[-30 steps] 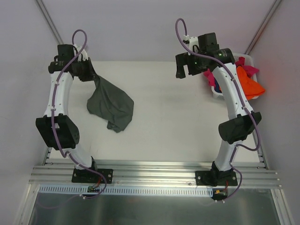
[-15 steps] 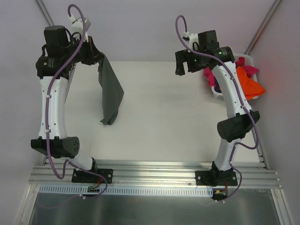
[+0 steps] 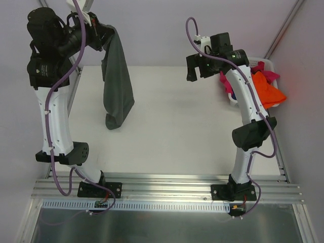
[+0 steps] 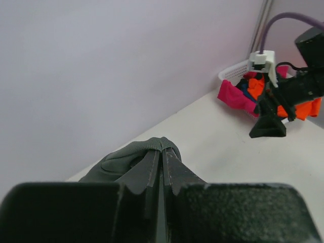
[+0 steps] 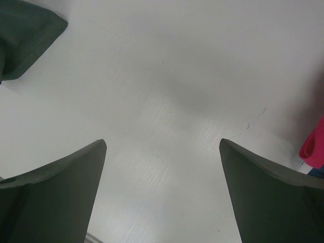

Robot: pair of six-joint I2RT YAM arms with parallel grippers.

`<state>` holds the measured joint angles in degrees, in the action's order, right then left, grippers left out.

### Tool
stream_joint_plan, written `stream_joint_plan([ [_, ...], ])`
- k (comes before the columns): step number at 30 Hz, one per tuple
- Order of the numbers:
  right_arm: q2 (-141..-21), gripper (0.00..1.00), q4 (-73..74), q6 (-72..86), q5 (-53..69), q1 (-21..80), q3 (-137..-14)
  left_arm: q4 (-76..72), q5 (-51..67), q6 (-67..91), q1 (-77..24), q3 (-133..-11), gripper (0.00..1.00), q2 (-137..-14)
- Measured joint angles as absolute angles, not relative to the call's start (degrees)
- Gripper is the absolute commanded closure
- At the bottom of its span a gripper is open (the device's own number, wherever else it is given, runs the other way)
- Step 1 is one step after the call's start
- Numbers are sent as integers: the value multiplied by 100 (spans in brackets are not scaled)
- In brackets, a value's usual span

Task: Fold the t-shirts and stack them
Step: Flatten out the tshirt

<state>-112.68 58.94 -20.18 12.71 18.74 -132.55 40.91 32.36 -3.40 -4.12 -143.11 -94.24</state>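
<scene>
My left gripper (image 3: 108, 36) is raised high at the back left and shut on a fold of the dark grey-olive t-shirt (image 3: 117, 86), which hangs down with its lower end near the table. The pinched cloth shows in the left wrist view (image 4: 129, 162) at my closed left gripper (image 4: 163, 152). My right gripper (image 3: 197, 71) is open and empty above the table's back middle; its wrist view shows my right gripper (image 5: 162, 147) over bare table, with the shirt's corner (image 5: 25, 35) at upper left. Orange (image 3: 269, 91) and magenta-pink (image 3: 226, 82) t-shirts lie in the basket.
A white plastic laundry basket (image 3: 234, 103) stands at the back right edge of the table (image 3: 177, 131), also seen in the left wrist view (image 4: 235, 73). Walls close the table at the back and sides. A metal rail runs along the near edge.
My left arm has risen and lifted the grey-olive t-shirt off the table until it hangs stretched out. My right gripper has shifted slightly left and back.
</scene>
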Motion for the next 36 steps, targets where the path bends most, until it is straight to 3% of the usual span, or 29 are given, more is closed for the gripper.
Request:
stream_joint_plan([
  [12, -11271, 0, 5861, -1835, 989, 1925, -13314, 3747, 2386, -1068, -1649, -15192, 100, -9642],
  [25, -11111, 0, 5463, -1450, 248, -78, -13959, 3310, 2001, -1151, -3201, -15235, 100, -10331],
  [31, -11085, 0, 5468, -1374, 412, -119, -13957, 2842, 1186, -1505, -3199, -15023, 100, -10634],
  [36, -11096, 1, 5468, -1304, 683, -80, -13957, 2377, 777, -1761, -2416, -13489, 100, -10431],
])
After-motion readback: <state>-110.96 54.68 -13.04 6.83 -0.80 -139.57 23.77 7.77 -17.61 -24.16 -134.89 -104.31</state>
